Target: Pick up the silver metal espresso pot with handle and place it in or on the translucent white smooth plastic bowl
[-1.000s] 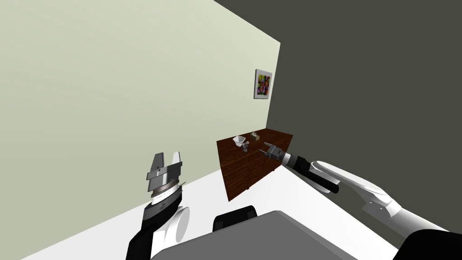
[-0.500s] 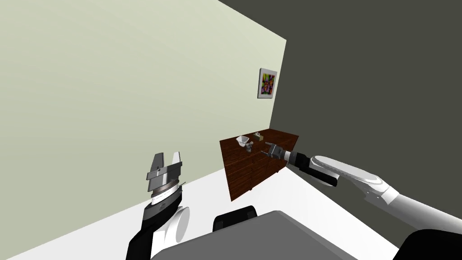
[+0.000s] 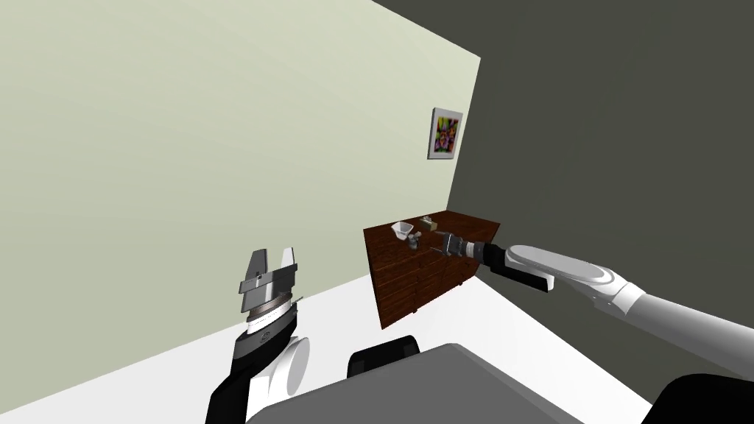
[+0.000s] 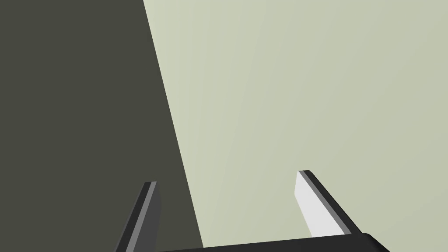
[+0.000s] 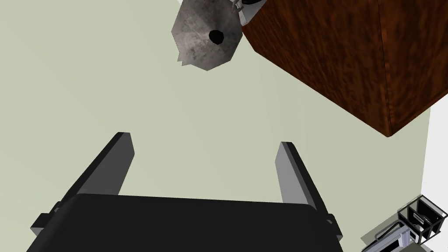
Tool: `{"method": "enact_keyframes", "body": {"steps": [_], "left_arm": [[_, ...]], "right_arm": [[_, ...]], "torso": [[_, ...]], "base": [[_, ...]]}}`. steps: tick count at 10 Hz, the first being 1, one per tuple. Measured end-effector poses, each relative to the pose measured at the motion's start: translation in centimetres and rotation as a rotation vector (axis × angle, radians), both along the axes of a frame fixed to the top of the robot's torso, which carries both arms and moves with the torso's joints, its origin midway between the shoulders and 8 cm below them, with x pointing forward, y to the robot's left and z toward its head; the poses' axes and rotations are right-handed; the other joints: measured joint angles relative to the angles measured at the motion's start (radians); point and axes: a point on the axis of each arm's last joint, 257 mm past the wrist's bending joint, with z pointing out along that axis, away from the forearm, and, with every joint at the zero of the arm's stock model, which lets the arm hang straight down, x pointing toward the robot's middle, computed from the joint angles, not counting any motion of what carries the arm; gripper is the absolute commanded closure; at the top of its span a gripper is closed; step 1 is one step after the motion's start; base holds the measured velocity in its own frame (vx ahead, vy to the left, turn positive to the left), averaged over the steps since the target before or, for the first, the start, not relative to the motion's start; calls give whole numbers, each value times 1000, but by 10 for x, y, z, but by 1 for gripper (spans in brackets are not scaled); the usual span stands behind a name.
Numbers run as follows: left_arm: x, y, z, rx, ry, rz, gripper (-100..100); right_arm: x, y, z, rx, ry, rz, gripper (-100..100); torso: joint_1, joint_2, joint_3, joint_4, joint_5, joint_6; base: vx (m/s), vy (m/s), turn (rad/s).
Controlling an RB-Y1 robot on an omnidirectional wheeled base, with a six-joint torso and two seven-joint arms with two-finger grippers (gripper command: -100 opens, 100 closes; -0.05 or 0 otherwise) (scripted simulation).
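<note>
Close in on my left, the left gripper (image 3: 272,259) is parked upright, blades apart and empty, likely idle. Out over the dark wood dresser (image 3: 412,283), the right gripper (image 3: 436,245) is spread wide, holding nothing. It is aimed at the mottled grey espresso pot (image 3: 414,238) just ahead, presumably lining up a grasp; the pot stands on the dresser top just beside the white bowl (image 3: 401,230).

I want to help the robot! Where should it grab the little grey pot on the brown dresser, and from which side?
Grip the espresso pot probably around its faceted grey body: the flat sides suit a pinch. Come from the side of the open right hand, since the white bowl stands close on the pot's other side. I cannot tell where its handle points.
</note>
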Motion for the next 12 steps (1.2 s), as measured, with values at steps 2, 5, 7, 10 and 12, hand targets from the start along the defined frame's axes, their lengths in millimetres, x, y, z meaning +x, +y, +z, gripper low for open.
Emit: {"method": "enact_keyframes", "body": {"steps": [2,5,7,10,12], "left_arm": [[0,0,0,0,0,0,0],[0,0,0,0,0,0,0],[0,0,0,0,0,0,0],[0,0,0,0,0,0,0],[0,0,0,0,0,0,0]], "right_arm": [[4,-15,-6,-122,6,10,-100],[6,-42,-12,-324,23,35,-100],[9,-63,-17,-459,35,52,-100],[10,-85,-21,-610,60,79,-100],[5,-97,-33,-687,91,98,-100]], "torso": [[0,0,0,0,0,1],[0,-1,-1,0,0,0],[1,-1,-1,0,0,0],[-1,0,0,0,0,0],[-2,-2,-1,-1,-1,1]], "base": [[32,52,52],[51,60,95],[51,67,69],[55,42,78],[62,19,46]]}}
